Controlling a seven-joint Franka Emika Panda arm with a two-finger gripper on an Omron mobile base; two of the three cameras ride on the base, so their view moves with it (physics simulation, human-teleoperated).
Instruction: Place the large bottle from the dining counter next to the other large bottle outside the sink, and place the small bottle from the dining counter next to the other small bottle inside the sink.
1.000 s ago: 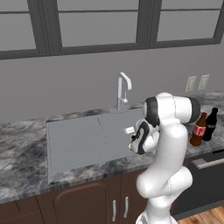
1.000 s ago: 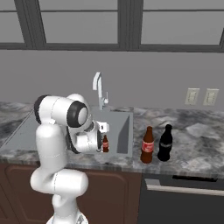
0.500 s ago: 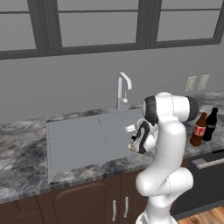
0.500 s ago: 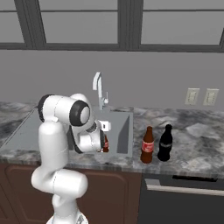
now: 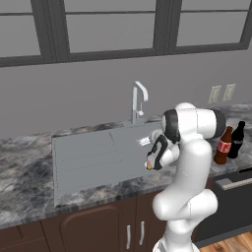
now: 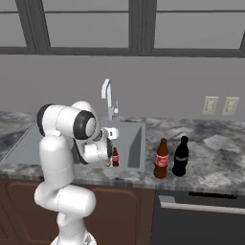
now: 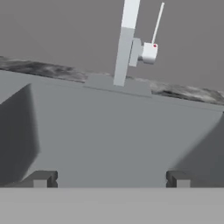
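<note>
Two small bottles [image 6: 114, 157] right base view; faucet [image 7: 124, 48] hand view.

Sink [image 5: 98, 157]: in the left base view the arm covers its right end, hiding most of the basin. Small dark bottle [image 6: 115, 157]: in the right base view it stands in the basin just beside the hand, too small to read its band; its base is visible just above the basin's front rim. A speck of orange-yellow beside it is too small to identify. Faucet [image 7: 124, 43]: in the hand view its top is cut off by the upper edge.
</note>
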